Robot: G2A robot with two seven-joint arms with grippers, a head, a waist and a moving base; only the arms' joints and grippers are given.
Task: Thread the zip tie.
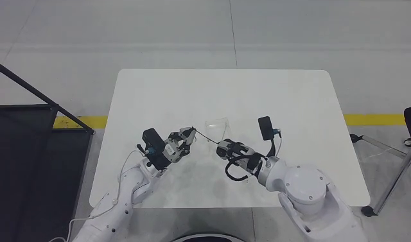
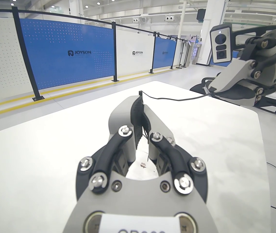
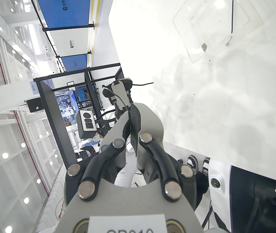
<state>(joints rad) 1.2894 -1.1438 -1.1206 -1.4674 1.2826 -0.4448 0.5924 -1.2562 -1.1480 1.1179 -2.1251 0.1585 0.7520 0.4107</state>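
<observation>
White table (image 1: pixel 289 101) in the top view: just left of frame centre, the left gripper (image 1: pixel 191 133) is clamped on the black zip tie (image 1: pixel 205 137). The tie's strand slants down-right to the right gripper (image 1: pixel 219 145), and a clear tray (image 1: pixel 217 123) lies just above them.

Left wrist view: the fingers (image 2: pixel 156 122) squeeze the tie's head, and the strand reaches the other gripper's tip.

Right wrist view: its fingers (image 3: pixel 150 122) are pressed together. Whether they pinch the strand I cannot tell. A second tie (image 3: pixel 232 13) lies in the tray.
</observation>
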